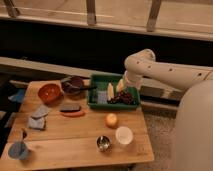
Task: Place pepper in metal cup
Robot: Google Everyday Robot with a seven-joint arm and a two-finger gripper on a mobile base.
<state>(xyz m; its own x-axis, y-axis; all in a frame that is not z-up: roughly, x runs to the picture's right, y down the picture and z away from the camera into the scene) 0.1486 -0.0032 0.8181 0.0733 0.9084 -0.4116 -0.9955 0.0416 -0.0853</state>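
Slim orange-red pepper (73,113) lies on the tabletop (70,134), left of centre. The gripper (122,90), jaws wide, hangs well apart over the green tray (102,76). The pepper is probably light, smooth and firm; best grasped across its middle.

End effector (123,91) over tray (99,78); dark block (70,107) crowds pepper (73,113); white cup (124,135) beside metal cup (103,143).

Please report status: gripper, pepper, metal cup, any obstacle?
Gripper open, over green tray. Pepper lies on table, untouched. Metal cup near front edge, white cup close beside it.
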